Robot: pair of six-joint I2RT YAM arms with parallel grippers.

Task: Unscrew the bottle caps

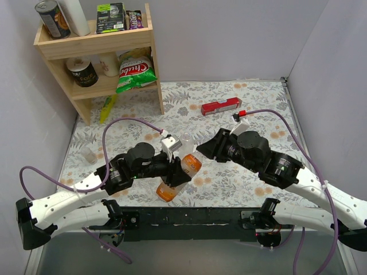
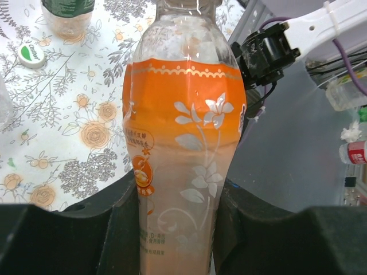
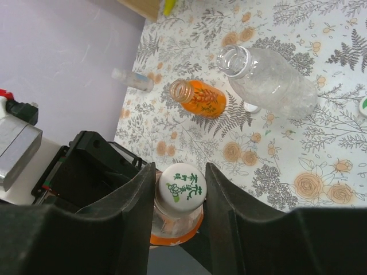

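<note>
Orange bottle [image 3: 172, 234] mostly hidden; right gripper [image 3: 180, 197] pinches cap [image 3: 181, 184].

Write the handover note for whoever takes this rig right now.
Left pincer: shut on the body of the slim orange-labelled clear plastic bottle.
Right pincer: shut on its round white plastic cap with green print, not yet off.
Done: the short orange plastic bottle and the clear plain plastic bottle stand open on the flowered tablecloth; a round green cap lies loose.
Left: twist this cap off.

I count five bottles: slim orange [image 2: 183, 143], short orange [image 3: 202, 98], clear plain [image 3: 274, 86], green-labelled [image 2: 67, 7], small clear. Three caps: white [image 3: 181, 188], green [image 2: 31, 54], pale [image 3: 250, 107]. One red box [image 1: 221, 106].
</note>
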